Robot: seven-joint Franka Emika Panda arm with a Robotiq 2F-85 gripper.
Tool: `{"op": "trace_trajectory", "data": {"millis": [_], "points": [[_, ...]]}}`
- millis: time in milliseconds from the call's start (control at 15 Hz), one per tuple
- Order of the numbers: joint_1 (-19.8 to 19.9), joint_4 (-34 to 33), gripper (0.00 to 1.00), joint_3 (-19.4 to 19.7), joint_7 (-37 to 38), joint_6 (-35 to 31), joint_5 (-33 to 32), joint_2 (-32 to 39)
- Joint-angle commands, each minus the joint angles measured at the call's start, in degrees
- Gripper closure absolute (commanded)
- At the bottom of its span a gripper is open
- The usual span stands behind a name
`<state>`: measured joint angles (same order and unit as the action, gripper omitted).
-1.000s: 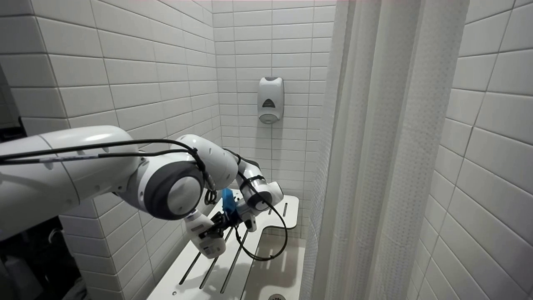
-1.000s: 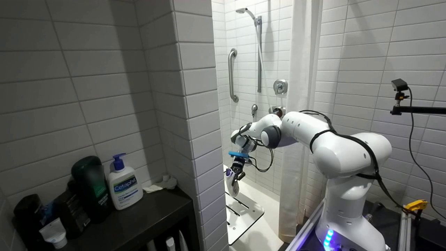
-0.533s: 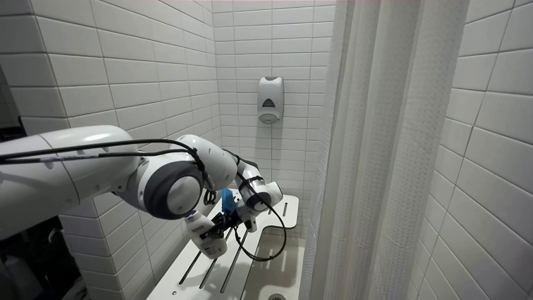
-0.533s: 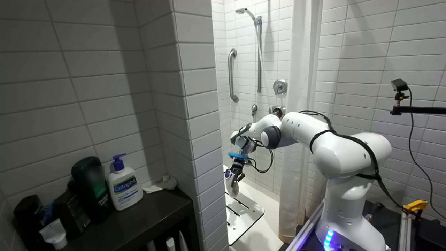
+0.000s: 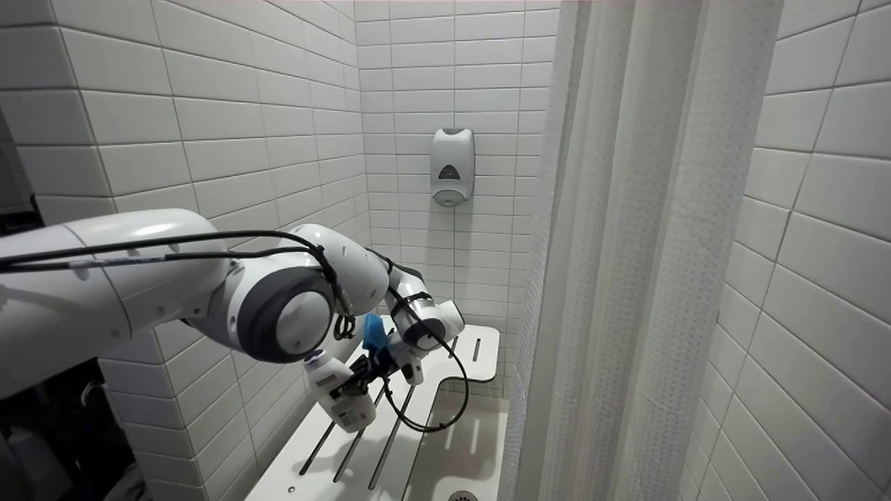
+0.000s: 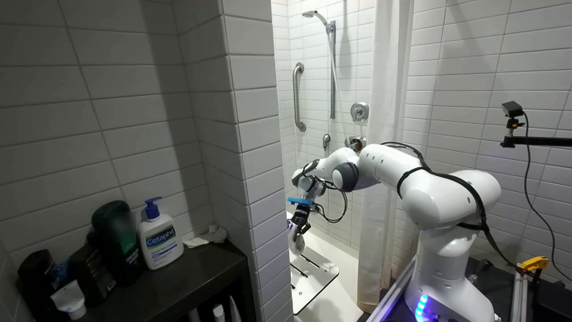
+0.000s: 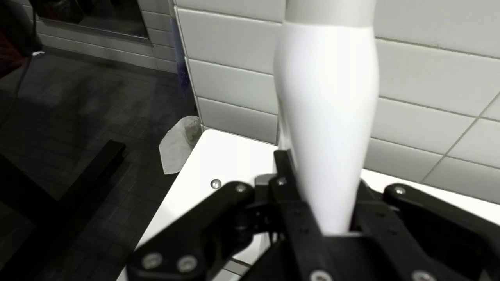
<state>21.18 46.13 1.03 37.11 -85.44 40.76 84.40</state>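
Gripper (image 7: 323, 175) is closed about the white bottle (image 7: 328, 97), a finger at either side, parted only by the bottle's thickness. Bottle leans over the bench (image 5: 317, 487), purple-marked end uppermost, nearer the edge along the side wall (image 5: 243, 160) than the edge along the pan (image 5: 452, 459); whether its base touches the bench cannot be judged. Blue mount (image 5: 374, 332) sits just behind the gripper; black cable (image 5: 426, 429) loops below. Wrist view: a screw (image 7: 215, 184) lies near the bench's rounded end corner by the side wall; past that corner a pale crumpled piece (image 7: 177, 146), material unclear, shows against the dark floor (image 7: 136, 187). Drain (image 5: 462, 496) is set in the pan. Dispenser (image 5: 452, 167) hangs on the end wall (image 5: 418, 90), above the bench's far end. Arm (image 6: 384, 163) reaches in past the curtain (image 5: 612, 278). In an exterior view, a dark shelf (image 6: 196, 273) carries a Cetaphil bottle (image 6: 160, 243) and a green bottle (image 6: 114, 237) side by side toward its wall edge, a white tube (image 6: 69, 299) near its left end, and a crumpled white item (image 6: 208, 237) at its rear right corner. Grab bar (image 6: 296, 98) and shower head (image 6: 309, 14) are mounted in the shower beyond.
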Motion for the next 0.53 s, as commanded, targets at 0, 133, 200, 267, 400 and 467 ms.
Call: {"op": "trace_trajectory", "data": {"millis": [0,133,200,267,400,467], "points": [[0.2,0.4,0.95,0.1,4.1,-2.7,-0.4,0.0],[0.7,0.7,0.95,0.4,5.8,-4.8,-0.4,0.1],[0.9,1.0,0.95,0.5,6.7,-5.7,-0.4,0.1],[1.0,1.2,0.95,0.6,7.8,-6.7,-0.4,0.1],[1.3,1.5,0.95,0.8,9.4,-7.4,-0.7,0.2],[1.5,1.7,0.95,0.7,10.1,-7.3,-0.8,0.2]]}}
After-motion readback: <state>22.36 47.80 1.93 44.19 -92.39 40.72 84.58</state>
